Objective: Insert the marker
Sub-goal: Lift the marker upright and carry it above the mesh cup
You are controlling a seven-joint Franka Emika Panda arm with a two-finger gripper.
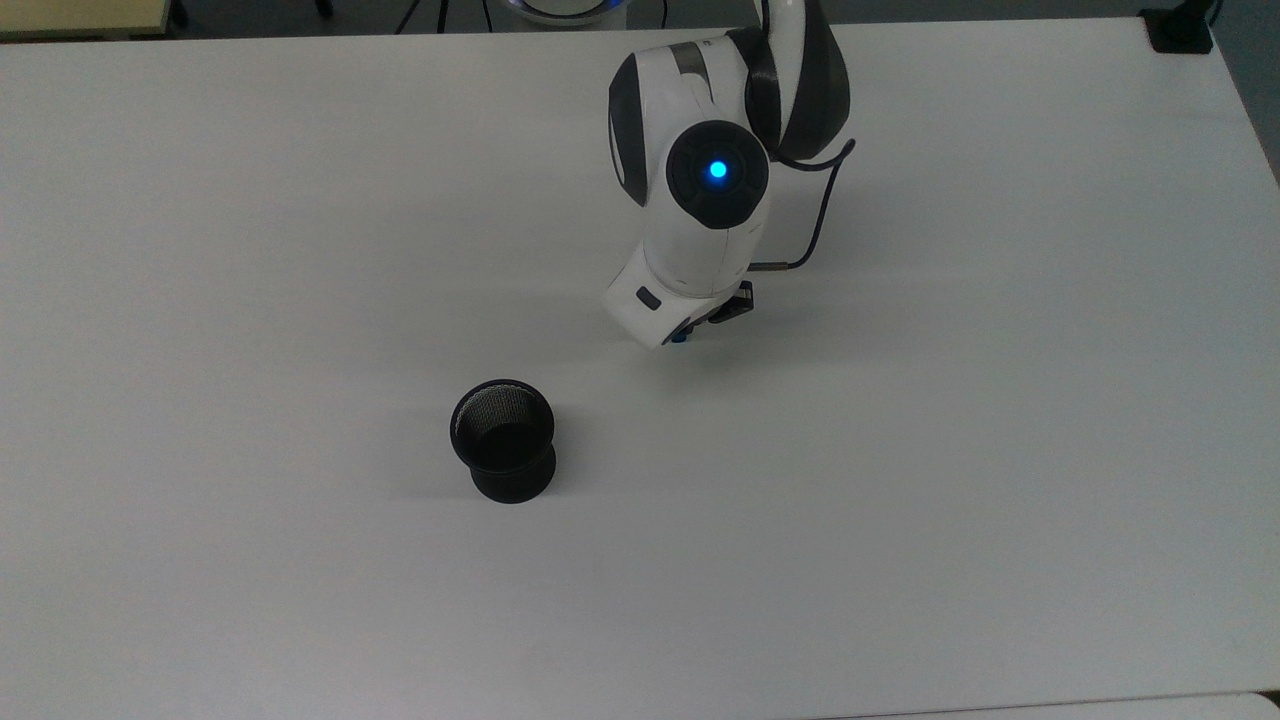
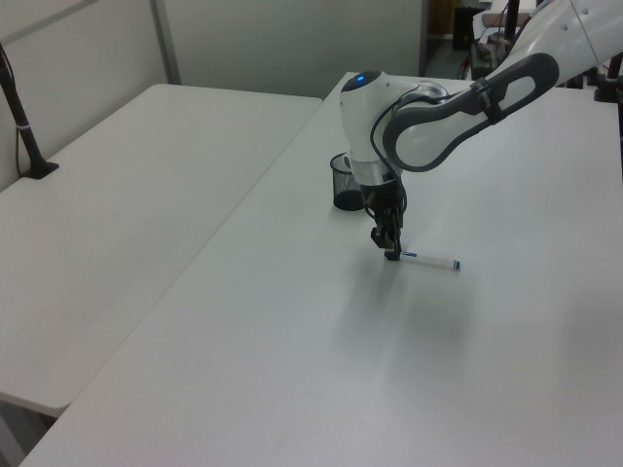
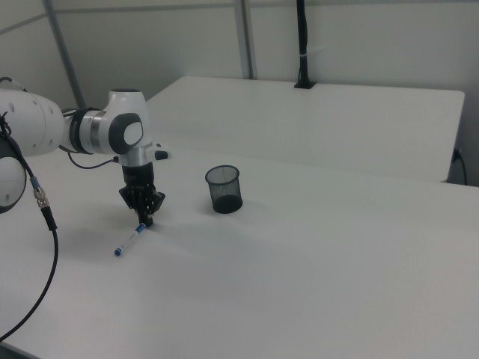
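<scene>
Now: my claw [image 2: 391,255] down on the marker [image 2: 429,262], table [image 2: 292,370].
Slim white barrel, blue cap under my fingertips, small blue far tip; cannot tell my grip. Cup [image 3: 224,188] stands well apart.

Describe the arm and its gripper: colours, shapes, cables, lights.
The arm has glossy white rounded shells with dark grey bands at the joints. A round black cap on the wrist carries a glowing blue light. A thin black cable loops beside the wrist. The gripper is small and black, with two short fingers.
</scene>
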